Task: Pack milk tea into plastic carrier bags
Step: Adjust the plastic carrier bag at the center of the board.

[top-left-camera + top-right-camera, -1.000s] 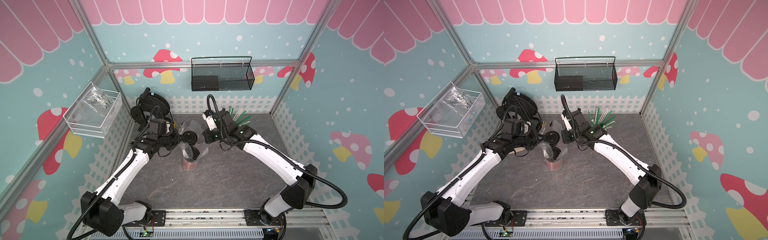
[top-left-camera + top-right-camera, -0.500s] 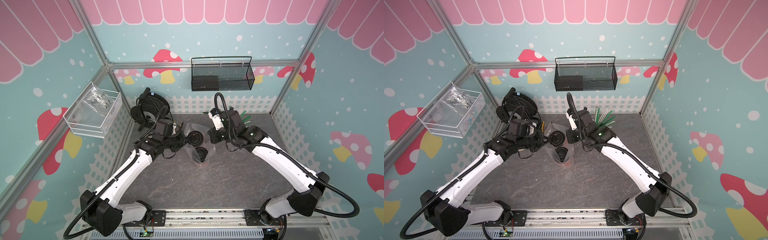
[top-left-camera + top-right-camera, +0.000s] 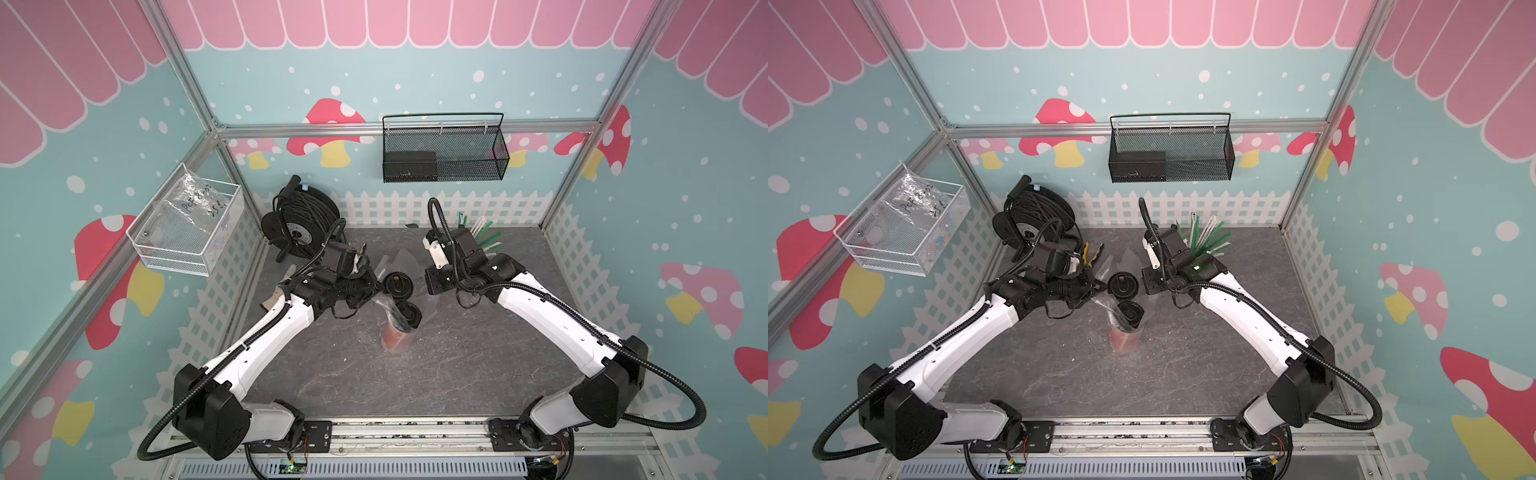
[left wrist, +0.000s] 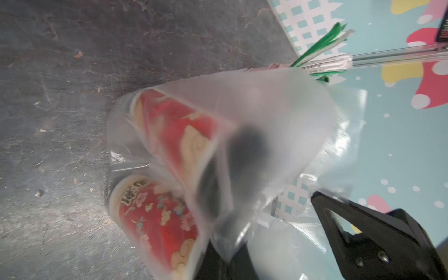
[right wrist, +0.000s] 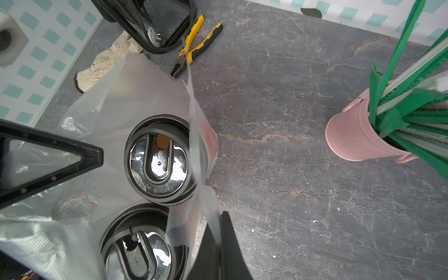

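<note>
There are two paper cups (image 4: 157,218), each with one black lid (image 5: 158,160), and both are inside one clear plastic bag (image 4: 266,109) in the middle of the grey tabletop (image 3: 415,382), between the two arms. The left claw (image 3: 374,287) is pressed together on one edge of the bag and the right claw (image 3: 432,286) on the opposite edge.

From above only one cup shows its red side; the body of the other is hidden behind it. Through the film the print on the cups is blurred. I cannot tell if the cup bottoms touch the tabletop or hang just above it. In the wrist views the black fingers (image 5: 48,164) are cut off by the picture edge.

One pink pot (image 5: 351,135) holds many green and white straws (image 5: 400,72); in both top views the right arm covers the pot. One black mesh basket (image 3: 498,149) on the back wall holds one dark box (image 3: 409,160). One white wire basket (image 3: 174,259) on the side wall holds one clear bag with handwriting (image 3: 195,203). One cable reel (image 3: 301,220) and one pair of pliers (image 5: 196,46) are at the back
</note>
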